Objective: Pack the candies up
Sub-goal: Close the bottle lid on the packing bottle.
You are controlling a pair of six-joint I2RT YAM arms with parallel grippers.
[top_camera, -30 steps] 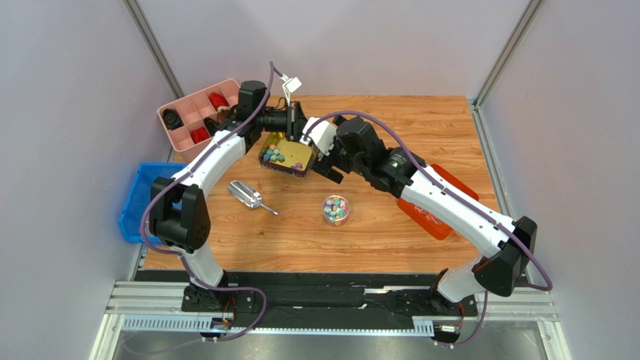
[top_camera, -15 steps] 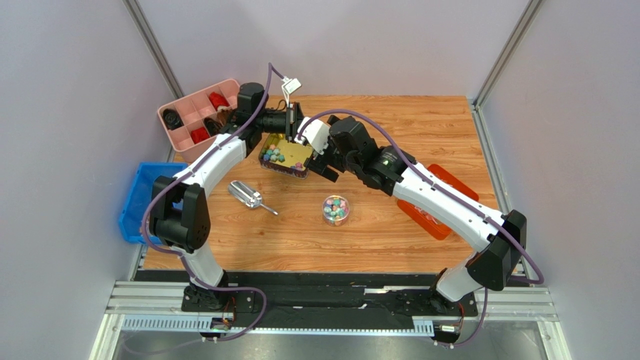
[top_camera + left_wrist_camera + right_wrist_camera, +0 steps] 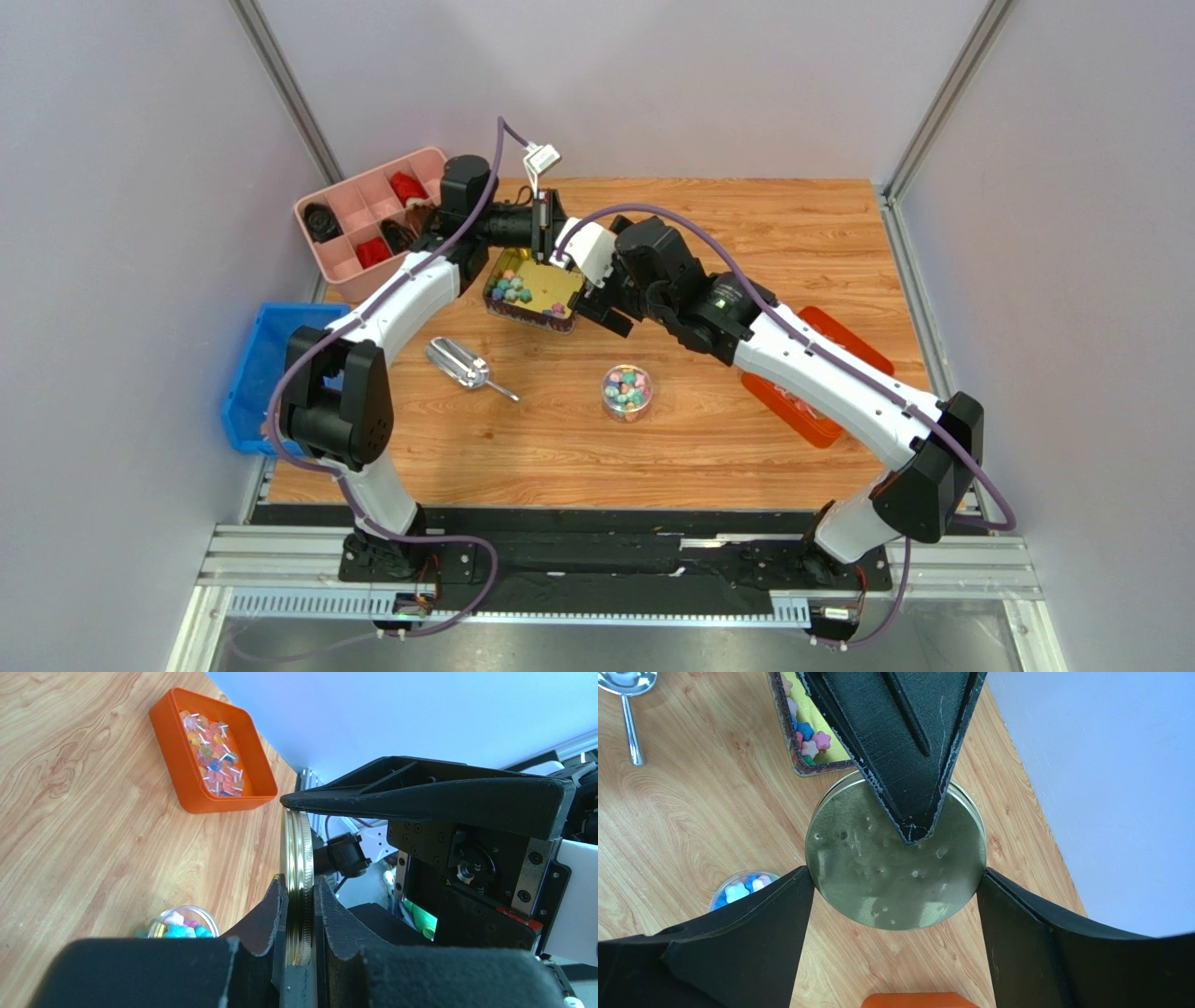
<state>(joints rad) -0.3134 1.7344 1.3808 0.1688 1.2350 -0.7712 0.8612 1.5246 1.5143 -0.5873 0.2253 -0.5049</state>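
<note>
A round gold metal lid [image 3: 896, 857] hangs above the table between both grippers. My left gripper [image 3: 300, 889] is shut on its rim and holds it edge-on [image 3: 296, 854]. My right gripper [image 3: 896, 875] straddles the lid, with a finger [image 3: 773, 910] against each side of the rim. Small pastel candies lie in a patterned metal tin with a yellow bottom [image 3: 533, 294] under the grippers. More candies fill a small open clear jar [image 3: 626, 391], also seen in the right wrist view [image 3: 741, 885] and the left wrist view [image 3: 179, 922].
A metal scoop [image 3: 470, 367] lies left of the jar. An orange tray [image 3: 821, 399] of wrapped sweets sits at the right, partly under my right arm. A pink divided box [image 3: 368, 210] stands at the back left, with a blue bin [image 3: 260, 371] off the table's left edge.
My right arm moved slightly left over the first half second, and its fingers have closed a little around the lid held by my left gripper. Since then nothing has visibly moved.
</note>
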